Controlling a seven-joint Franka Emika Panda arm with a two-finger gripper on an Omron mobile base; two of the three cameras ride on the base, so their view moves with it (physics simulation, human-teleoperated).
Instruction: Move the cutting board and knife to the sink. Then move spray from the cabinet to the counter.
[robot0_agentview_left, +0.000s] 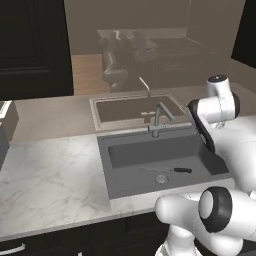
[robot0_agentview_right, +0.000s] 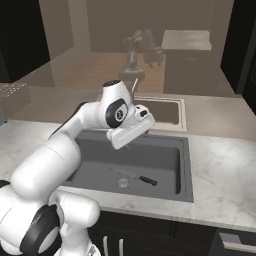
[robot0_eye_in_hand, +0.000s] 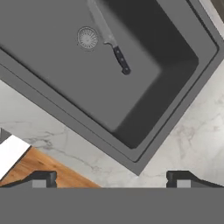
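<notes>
In the hand view, going from left to right, a strip of reddish-brown wood (robot0_eye_in_hand: 41, 168) with a white patch beside it shows at the lower left edge; whether it is the cutting board cannot be told from so little. Next comes the veined marble counter (robot0_eye_in_hand: 61, 135), then the grey sink (robot0_eye_in_hand: 144, 153), its rim running slantwise across the picture. The knife (robot0_eye_in_hand: 109, 41) lies flat on the basin floor just beside the round drain (robot0_eye_in_hand: 87, 37), its pale blade toward the upper left and its black handle toward the lower right. The gripper (robot0_eye_in_hand: 112, 179) hangs above the counter edge near the sink's corner, its two dark fingertips (robot0_eye_in_hand: 43, 178) set wide apart with nothing between them. So the knife already rests in the sink, well apart from the hand. If the wood is the board, the coming move probably turns toward that lower left side, away from the basin.
</notes>
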